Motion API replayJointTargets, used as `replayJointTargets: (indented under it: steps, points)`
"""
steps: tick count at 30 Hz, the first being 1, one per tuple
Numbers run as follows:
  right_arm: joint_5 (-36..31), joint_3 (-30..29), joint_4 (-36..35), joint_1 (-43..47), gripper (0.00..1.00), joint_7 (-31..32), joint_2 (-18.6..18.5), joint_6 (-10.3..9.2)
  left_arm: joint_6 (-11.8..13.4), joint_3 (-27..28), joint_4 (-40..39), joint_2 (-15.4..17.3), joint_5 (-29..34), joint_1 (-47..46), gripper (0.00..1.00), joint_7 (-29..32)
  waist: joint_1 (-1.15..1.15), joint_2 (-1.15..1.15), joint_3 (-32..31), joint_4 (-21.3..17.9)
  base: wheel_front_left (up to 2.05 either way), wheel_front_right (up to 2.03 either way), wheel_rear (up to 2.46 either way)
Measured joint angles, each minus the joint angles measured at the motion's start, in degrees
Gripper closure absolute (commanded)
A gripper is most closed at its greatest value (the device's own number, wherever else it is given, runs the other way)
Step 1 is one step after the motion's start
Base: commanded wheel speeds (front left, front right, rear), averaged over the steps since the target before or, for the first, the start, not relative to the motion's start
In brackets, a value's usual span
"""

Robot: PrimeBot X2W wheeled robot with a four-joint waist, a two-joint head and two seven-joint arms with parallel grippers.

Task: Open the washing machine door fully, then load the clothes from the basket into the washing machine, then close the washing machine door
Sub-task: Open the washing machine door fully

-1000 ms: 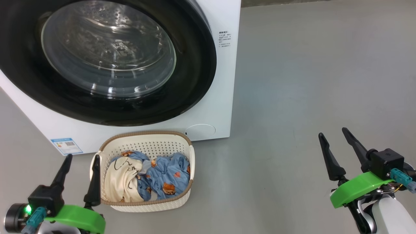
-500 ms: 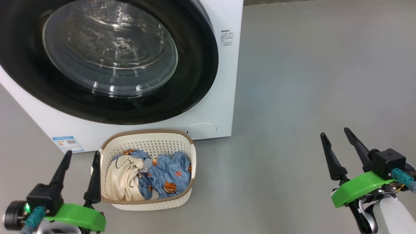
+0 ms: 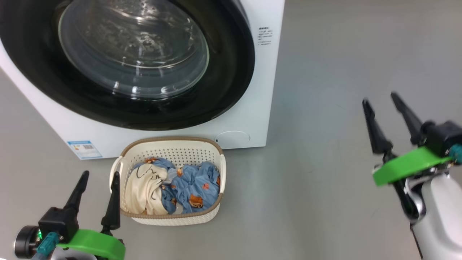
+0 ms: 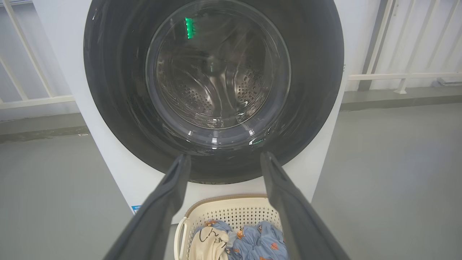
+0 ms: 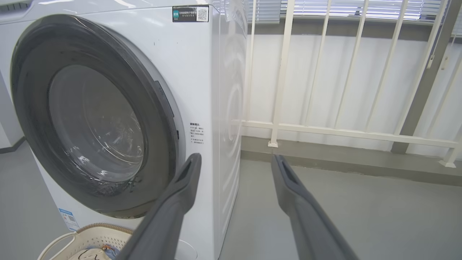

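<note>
In the head view the washing machine (image 3: 260,90) stands on the grey floor (image 3: 325,180), and the washing machine door (image 3: 231,83) lies flat against its front, closed, with the steel drum visible through the glass. A small blue label (image 3: 84,149) is on the lower front corner. The basket (image 3: 169,139) sits on the floor just in front of the machine, below the door. The clothes (image 3: 195,184) lie inside it, the cream piece on the left and the light blue piece with bears on the right. The left tool (image 3: 100,175) is low at the left, just beside the basket; its two fingers are apart and hold nothing. The right tool (image 3: 379,98) is at the right, well apart from the machine, slightly blurred, also spread open and empty

In the left wrist view the left tool (image 4: 223,156) points at the lower part of the closed door (image 4: 317,90), with a wide gap between the fingers. The basket (image 4: 234,213) with the clothes (image 4: 252,242) shows between the fingers, at the bottom

In the right wrist view the right tool (image 5: 235,156) is open and empty, directed toward the right front edge of the machine (image 5: 202,72). The door (image 5: 32,108) is shut. A part of the basket (image 5: 94,231) shows at the bottom left, and a white railing (image 5: 281,72) stands behind
</note>
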Motion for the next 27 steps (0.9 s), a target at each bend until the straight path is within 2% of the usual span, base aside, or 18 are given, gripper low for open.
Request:
replayJointTargets:
  steps: [5,6,7,9,10,11,12,13,17,23,27]
  points:
    - [6.1,-2.9,-0.5,-6.0,0.00,0.0,1.2,0.00,0.0,-0.5,0.2,-0.1,-0.3,0.0,0.00,0.0,0.00,0.00,1.0,1.3,0.00,0.00,0.00]
    - [9.0,-4.7,-0.4,-7.4,0.00,0.0,2.1,0.00,0.0,-0.6,0.2,-0.2,-0.4,0.0,0.00,0.0,0.00,0.00,1.3,1.5,0.00,0.00,0.00]
    - [15.8,-8.3,0.8,-10.0,0.00,0.0,4.2,0.00,0.0,-0.6,0.2,-0.4,-0.6,-0.1,0.00,0.0,0.00,0.00,1.8,2.1,0.00,0.00,0.00]
    - [21.4,-10.5,2.3,-12.1,0.00,0.2,5.6,0.00,0.0,-0.6,0.2,-0.5,-0.8,-0.2,0.00,0.0,0.00,0.00,2.4,2.7,0.00,0.00,0.00]
    - [23.7,-11.6,2.9,-13.0,0.16,0.8,6.1,0.00,0.0,-0.6,0.3,-0.6,-1.0,-0.4,0.00,0.0,0.00,0.00,2.7,2.9,0.00,0.00,0.00]
    - [25.8,-12.7,3.7,-13.8,0.40,1.4,6.4,0.00,0.0,-0.7,0.3,-0.6,-1.0,-0.7,0.00,0.0,0.00,0.00,3.0,3.3,0.00,0.00,0.00]
    - [27.6,-13.8,4.5,-14.6,0.72,1.9,6.7,0.00,0.0,-0.8,0.3,-0.6,-1.0,-1.0,0.00,0.0,0.00,0.00,3.3,3.6,0.00,0.00,0.00]
    - [29.1,-14.8,5.1,-15.4,0.98,2.2,6.9,0.00,0.0,-0.9,0.3,-0.7,-1.0,-1.3,0.00,0.0,0.00,0.00,3.6,3.8,0.00,0.00,0.00]
    - [35.1,-19.4,8.5,-18.2,1.00,3.7,8.1,0.00,0.0,-1.3,0.6,-0.9,-1.5,-2.1,0.00,0.0,0.00,0.00,5.4,5.1,0.00,0.00,0.00]
    - [39.8,-24.3,13.3,-21.5,1.00,5.3,8.8,-0.01,0.0,-1.5,0.6,-1.6,-2.0,-3.6,0.00,0.0,0.00,0.00,7.5,6.4,0.00,0.00,0.00]
    - [43.4,-25.9,17.6,-24.6,1.00,10.5,9.5,-0.01,0.0,-1.8,0.6,-2.1,-2.0,-3.9,0.00,0.0,0.00,0.00,8.6,7.1,0.00,0.00,0.00]
